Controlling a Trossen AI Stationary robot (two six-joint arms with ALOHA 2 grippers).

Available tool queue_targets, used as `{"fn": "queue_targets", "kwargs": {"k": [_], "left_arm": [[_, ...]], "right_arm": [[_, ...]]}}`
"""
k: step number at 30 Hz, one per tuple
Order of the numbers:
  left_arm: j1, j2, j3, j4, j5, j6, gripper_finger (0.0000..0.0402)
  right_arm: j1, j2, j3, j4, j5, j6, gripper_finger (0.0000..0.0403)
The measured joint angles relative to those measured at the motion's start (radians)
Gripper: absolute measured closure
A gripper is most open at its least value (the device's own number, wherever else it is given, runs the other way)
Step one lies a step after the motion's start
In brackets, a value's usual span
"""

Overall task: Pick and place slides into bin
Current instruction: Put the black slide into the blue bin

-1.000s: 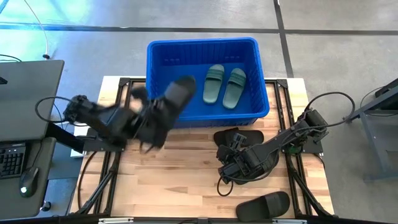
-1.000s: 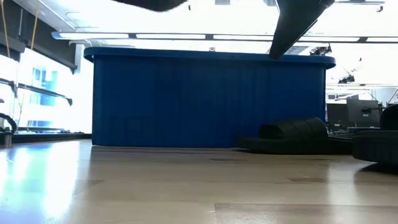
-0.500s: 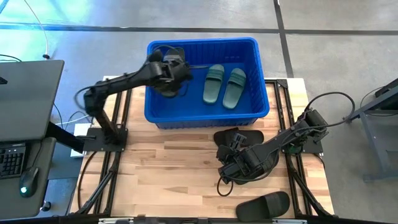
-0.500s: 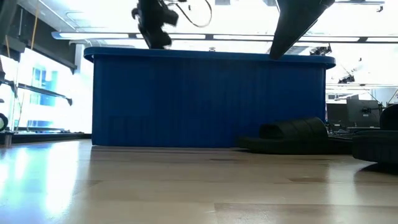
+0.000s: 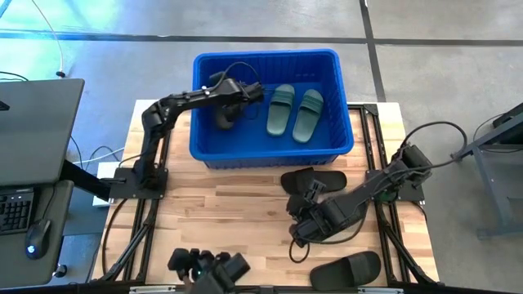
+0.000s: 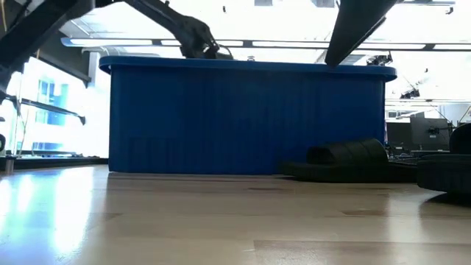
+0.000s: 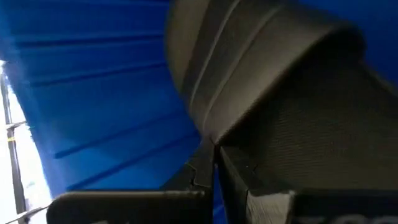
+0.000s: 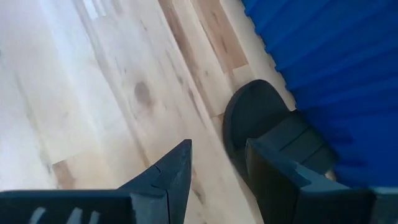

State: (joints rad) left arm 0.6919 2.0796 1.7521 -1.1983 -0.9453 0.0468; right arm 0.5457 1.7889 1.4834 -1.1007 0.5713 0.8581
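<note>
A black slide [image 5: 224, 114] hangs inside the bin [image 5: 270, 150], near its left wall, pinched by the left gripper [image 5: 233, 102], whose fingers are pressed tight on it; the reach over the rim suggests a drop beside the two green slides [image 5: 295, 112] already lying there. Two black slides wait on the table [image 5: 212, 220]: one [image 5: 313, 178] just in front of the bin, another [image 5: 346, 270] near the front edge. The right gripper [image 5: 301, 231] hovers well above the table between them, fingers spread, holding nothing, probably lined up for the next pick
</note>
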Motion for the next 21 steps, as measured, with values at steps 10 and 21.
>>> {"fn": "queue_targets", "kwargs": {"k": [10, 21], "left_arm": [[0.056, 0.035, 0.001, 0.063, 0.199, 0.135, 0.0379], [0.008, 0.029, 0.001, 0.061, 0.306, 0.3, 0.0317]], "right_arm": [[0.04, 0.0, 0.0, 0.014, 0.0, 0.099, 0.0261], [0.068, 0.0, 0.0, 0.019, 0.0, 0.199, 0.0261]]}}
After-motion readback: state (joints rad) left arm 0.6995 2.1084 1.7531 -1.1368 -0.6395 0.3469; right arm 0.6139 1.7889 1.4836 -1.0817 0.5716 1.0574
